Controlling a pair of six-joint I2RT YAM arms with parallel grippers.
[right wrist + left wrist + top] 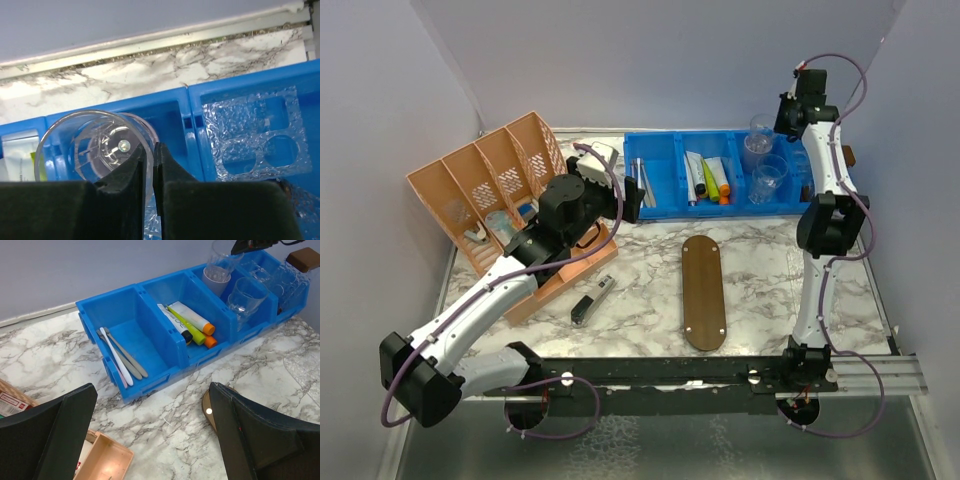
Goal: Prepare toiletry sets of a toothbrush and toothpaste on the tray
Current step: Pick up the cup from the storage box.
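The right fingers stand narrow, pinching the rim wall of a clear tumbler in the blue bin, far right; the tray lies well apart, nearer on the tabletop; we judge the tumbler light, stiff, slippery and crackable, so the rim suits; the left fingers are wide and empty.

Nothing actually readable here, sorry. The tubes in the blue bin have some print, and a box has a red-striped label, but both are too blurry.
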